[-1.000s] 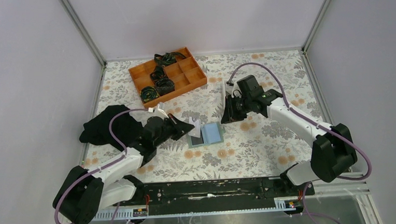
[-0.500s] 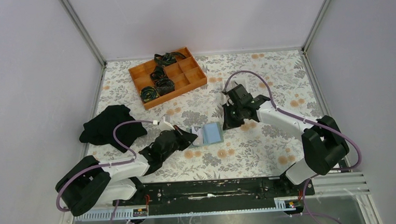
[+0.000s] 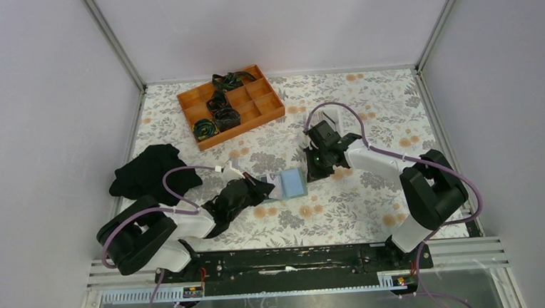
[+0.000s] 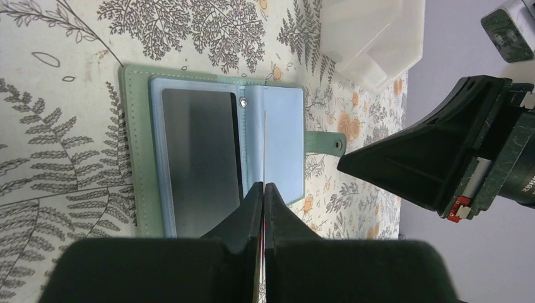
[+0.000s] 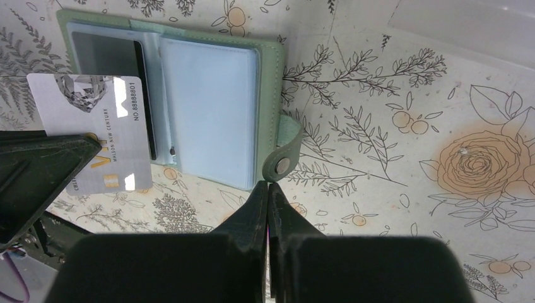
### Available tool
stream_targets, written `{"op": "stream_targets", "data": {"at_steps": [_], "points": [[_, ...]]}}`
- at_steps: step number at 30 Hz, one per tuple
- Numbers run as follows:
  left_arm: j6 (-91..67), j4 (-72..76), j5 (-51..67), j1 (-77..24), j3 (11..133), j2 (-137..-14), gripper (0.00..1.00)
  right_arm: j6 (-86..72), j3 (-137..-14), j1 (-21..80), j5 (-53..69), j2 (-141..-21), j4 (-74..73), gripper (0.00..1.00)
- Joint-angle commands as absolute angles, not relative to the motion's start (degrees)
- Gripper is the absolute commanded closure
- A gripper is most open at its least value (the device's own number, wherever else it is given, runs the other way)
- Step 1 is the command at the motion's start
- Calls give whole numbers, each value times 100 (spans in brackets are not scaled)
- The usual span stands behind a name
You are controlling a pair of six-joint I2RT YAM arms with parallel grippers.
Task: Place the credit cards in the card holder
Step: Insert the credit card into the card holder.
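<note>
While pinched tight, gripping a grey-silver credit card point(image 5: 104, 136): left gripper point(image 4: 264, 186), nearest the bases, card edge-on from its own wrist camera. Poised over the open middle of the card holder point(image 4: 135, 158); touching or not, cannot tell. Holder spread flat on the floral table point(image 3: 344, 199) between both arms, a dark card point(image 4: 199, 151) tucked in the pocket on the left arm's side, pale blue sleeves point(image 5: 208, 107) beside it. Just beside the snap tab point(image 5: 282, 165), right gripper point(image 5: 268, 185), fingers pressed together on nothing. Farther back, white tray point(image 4: 372, 31), black cloth point(image 3: 146, 172), then orange compartment box point(image 3: 267, 106).
</note>
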State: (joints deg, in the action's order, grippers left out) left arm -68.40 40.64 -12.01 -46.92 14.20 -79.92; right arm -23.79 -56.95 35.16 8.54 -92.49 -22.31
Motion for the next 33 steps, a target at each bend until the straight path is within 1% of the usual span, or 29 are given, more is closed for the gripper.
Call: {"op": "stream_targets", "data": {"at_steps": [1, 8, 13, 33], "points": [[-6751, 4772, -1410, -4743, 1608, -8257, 100, -2290, -5871, 3586, 636, -9325, -2076, 100], [-6826, 5186, -1404, -4746, 1667, -8679, 100, -2261, -5863, 3595, 567, -9467, -2004, 100], [-6855, 5218, -1503, -4796, 1705, -8782, 100, -2238, -5833, 3595, 507, -9499, -1950, 100], [-7033, 4472, -2458, -5166, 1665, -8526, 100, -2292, -5724, 3595, 353, -9728, -1814, 100]]}}
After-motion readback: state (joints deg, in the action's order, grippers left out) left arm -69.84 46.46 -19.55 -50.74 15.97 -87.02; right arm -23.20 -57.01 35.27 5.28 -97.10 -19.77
